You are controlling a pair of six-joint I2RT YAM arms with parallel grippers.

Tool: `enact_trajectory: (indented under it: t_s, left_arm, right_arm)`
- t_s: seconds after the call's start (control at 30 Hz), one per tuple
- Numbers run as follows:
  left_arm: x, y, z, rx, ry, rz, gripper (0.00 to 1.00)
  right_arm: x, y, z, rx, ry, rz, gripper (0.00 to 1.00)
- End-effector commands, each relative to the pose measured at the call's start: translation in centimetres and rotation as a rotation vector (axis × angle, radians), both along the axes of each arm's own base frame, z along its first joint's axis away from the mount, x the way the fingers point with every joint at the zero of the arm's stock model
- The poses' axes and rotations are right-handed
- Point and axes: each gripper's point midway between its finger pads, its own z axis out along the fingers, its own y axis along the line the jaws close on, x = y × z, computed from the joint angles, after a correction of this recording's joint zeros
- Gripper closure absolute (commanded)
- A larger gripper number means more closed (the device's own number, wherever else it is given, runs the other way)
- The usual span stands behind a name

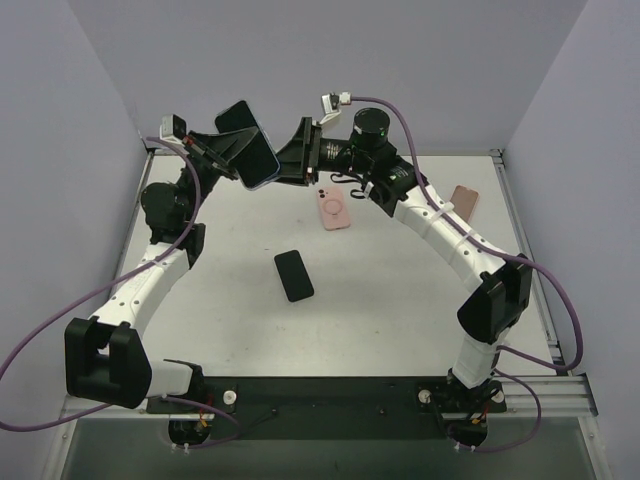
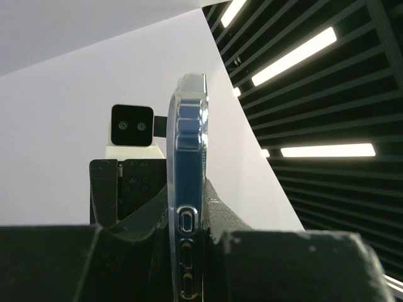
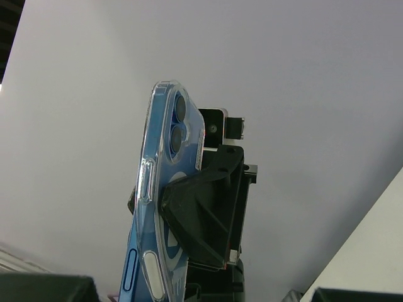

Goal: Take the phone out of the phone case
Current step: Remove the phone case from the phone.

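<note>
A blue phone in a clear phone case [image 1: 250, 145] is held up in the air above the back left of the table. My left gripper [image 1: 232, 150] is shut on it, one finger on each flat face. The left wrist view shows the case [image 2: 189, 157] edge-on and upright between the jaws, side buttons towards the camera. My right gripper [image 1: 290, 165] faces the phone's right end. In the right wrist view the cased phone [image 3: 157, 189] stands with its camera lenses at the top and a left finger [image 3: 201, 214] pressed on its back. My right gripper's own jaws stand apart at the bottom corners, with the cased phone between them.
On the white table [image 1: 400, 300] lie a pink case [image 1: 334, 210], a black phone [image 1: 294, 275] face up near the middle, and a brownish case [image 1: 464, 202] at the back right. Lilac walls close the back and sides.
</note>
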Motion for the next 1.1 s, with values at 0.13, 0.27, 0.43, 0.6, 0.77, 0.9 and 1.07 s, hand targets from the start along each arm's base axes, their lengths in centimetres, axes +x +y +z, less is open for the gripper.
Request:
enact_trajectory:
  t_s: [0.13,0.27,0.43,0.6,0.77,0.9,1.07]
  left_arm:
    - [-15.6,-2.8,6.9,-0.019,-0.496,-0.336,1.0]
    - [-13.5,-4.3,3.6,0.082,-0.384,-0.338,0.97]
    - [-11.8,-5.4,-0.4,0.168,-0.293,-0.322,0.63]
    - [-10.3,-6.2,-4.6,0.204,-0.187,-0.338,0.45]
    - [-9.6,-6.8,-6.6,0.188,-0.139,-0.361,0.45]
    - [-9.4,-7.4,-7.4,0.185,-0.119,-0.384,0.67]
    - [-8.8,-7.9,-9.1,0.183,-0.066,-0.399,1.0]
  right_arm:
    - [-3.4,3.2,-14.2,-0.24,0.409,0.034,1.0]
    - [-1.4,-1.1,-15.3,-0.253,0.426,-0.132,1.0]
    - [0.7,-6.5,-17.4,-0.278,0.446,-0.33,1.0]
    - [0.9,-9.5,-18.2,-0.283,0.445,-0.405,1.0]
    - [0.9,-9.8,-17.5,-0.267,0.417,-0.425,1.0]
    - [1.2,-9.5,-16.6,-0.23,0.39,-0.418,1.0]
    - [1.2,-9.1,-15.2,-0.174,0.337,-0.389,1.0]
